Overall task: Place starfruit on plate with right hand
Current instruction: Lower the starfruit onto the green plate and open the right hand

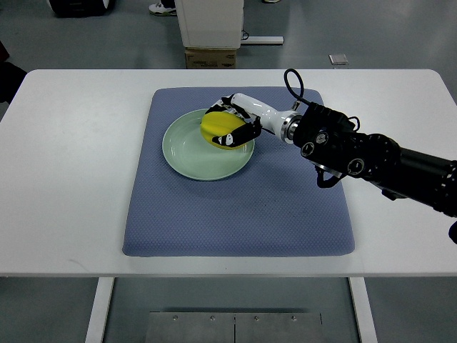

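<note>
Your right robot hand (230,123) grips the starfruit (220,128) over the plate (193,153) at frame center; next, lower and release.

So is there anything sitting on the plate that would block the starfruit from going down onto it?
Nothing visible does. The right hand holds the yellow starfruit over the round pale green plate, whose visible surface is bare. The plate rests on the blue-grey fabric mat.
</note>
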Controlling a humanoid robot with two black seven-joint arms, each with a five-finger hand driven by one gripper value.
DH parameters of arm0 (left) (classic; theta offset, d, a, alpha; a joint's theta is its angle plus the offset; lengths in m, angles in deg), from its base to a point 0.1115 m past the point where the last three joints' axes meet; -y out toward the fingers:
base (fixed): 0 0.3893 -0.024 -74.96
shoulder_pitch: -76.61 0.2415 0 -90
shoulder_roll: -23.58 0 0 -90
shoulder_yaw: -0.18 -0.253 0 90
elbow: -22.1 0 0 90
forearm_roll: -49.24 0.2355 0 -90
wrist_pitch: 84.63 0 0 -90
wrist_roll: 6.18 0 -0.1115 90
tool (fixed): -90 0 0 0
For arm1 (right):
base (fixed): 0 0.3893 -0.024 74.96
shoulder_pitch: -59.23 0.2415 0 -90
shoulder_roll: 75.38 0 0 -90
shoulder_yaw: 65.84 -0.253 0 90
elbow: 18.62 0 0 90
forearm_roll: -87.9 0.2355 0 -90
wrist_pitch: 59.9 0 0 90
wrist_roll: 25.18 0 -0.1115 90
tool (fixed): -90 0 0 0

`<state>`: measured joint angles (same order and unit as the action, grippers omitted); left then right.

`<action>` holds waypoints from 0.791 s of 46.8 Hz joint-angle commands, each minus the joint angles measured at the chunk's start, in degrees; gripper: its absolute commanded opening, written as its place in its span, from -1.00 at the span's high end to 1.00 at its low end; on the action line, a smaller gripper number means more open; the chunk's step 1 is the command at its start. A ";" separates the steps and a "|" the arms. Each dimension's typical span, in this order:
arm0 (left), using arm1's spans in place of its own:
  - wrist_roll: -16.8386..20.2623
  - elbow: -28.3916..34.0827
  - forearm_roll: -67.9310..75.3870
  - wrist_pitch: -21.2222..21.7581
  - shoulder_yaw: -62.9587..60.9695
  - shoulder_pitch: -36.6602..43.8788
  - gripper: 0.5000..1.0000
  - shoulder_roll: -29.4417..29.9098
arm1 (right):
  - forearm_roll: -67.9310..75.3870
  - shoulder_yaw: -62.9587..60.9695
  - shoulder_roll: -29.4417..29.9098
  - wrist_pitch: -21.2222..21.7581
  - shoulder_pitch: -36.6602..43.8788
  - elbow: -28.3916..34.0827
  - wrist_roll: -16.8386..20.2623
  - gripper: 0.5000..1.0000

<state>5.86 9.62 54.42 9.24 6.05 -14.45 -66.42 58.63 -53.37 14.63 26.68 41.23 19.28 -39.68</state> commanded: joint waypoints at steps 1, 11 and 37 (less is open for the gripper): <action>0.00 0.00 0.00 0.00 0.01 0.00 -1.00 0.00 | 0.00 -0.07 0.00 0.08 -0.11 0.24 0.00 0.92; 0.00 0.00 0.00 0.00 0.01 0.00 -1.00 0.00 | 0.26 -0.07 0.00 0.26 -0.11 1.21 -0.26 0.79; 0.00 0.00 0.00 0.00 0.01 0.00 -1.00 0.00 | 0.35 -0.24 0.00 0.61 -1.42 2.79 -0.53 -0.70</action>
<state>5.86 9.62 54.42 9.23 6.07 -14.45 -66.42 59.08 -53.64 14.62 27.38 39.98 22.16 -40.40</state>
